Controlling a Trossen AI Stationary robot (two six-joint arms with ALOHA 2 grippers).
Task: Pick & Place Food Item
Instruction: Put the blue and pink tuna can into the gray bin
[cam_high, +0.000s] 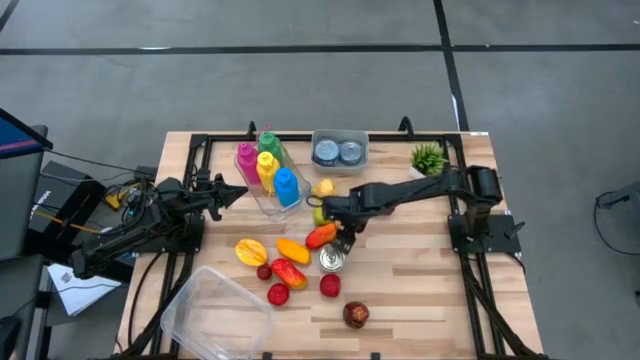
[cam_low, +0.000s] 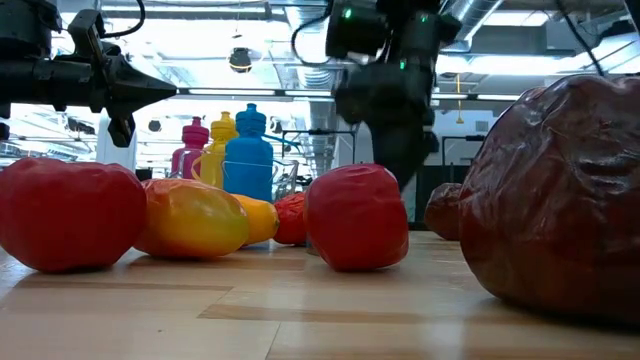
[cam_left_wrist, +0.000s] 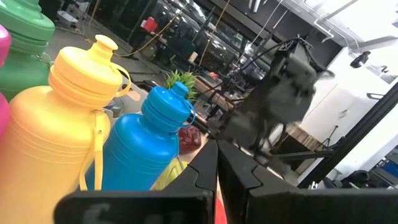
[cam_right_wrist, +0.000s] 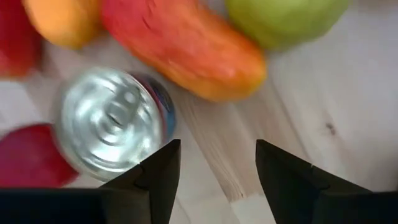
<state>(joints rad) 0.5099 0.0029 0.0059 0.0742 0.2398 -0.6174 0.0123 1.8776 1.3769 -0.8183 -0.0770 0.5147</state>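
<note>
Over mid-table I see my right gripper spread open and empty above bare wood, just beside the upright silver can and the red-orange fruit. My left gripper waits by the bottles, fingers together, holding nothing.

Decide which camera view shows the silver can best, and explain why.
The right wrist view: the can is large on its left side, with its shiny lid clear. The high view shows the can small, beside the right gripper. The low and left wrist views do not show it.
</note>
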